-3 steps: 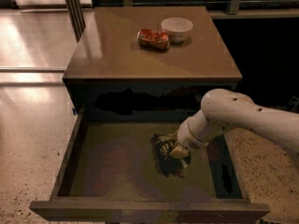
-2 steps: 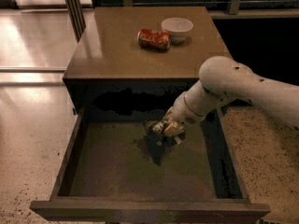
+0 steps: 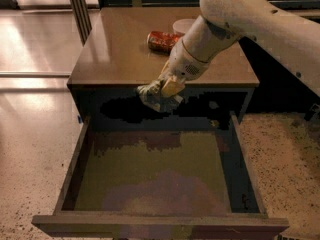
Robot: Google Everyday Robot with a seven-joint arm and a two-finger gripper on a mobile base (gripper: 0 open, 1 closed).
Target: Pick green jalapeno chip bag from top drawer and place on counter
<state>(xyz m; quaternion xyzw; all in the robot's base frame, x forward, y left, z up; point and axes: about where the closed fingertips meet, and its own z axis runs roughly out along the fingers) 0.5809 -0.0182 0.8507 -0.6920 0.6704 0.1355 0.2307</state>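
My gripper is shut on the green jalapeno chip bag and holds it in the air in front of the counter's front edge, above the back of the open top drawer. The bag looks crumpled and pale green-grey, hanging under my fingers. The drawer is pulled out, its olive-brown bottom bare. The counter is the brown top of the cabinet, just behind the bag. My white arm reaches in from the upper right.
A crushed red can lies on the counter near its back, with a white bowl behind it, partly hidden by my arm. Pale speckled floor lies left and right of the cabinet.
My gripper has lifted the chip bag out of the drawer and up to the level of the counter's front edge. The drawer bottom is now bare.
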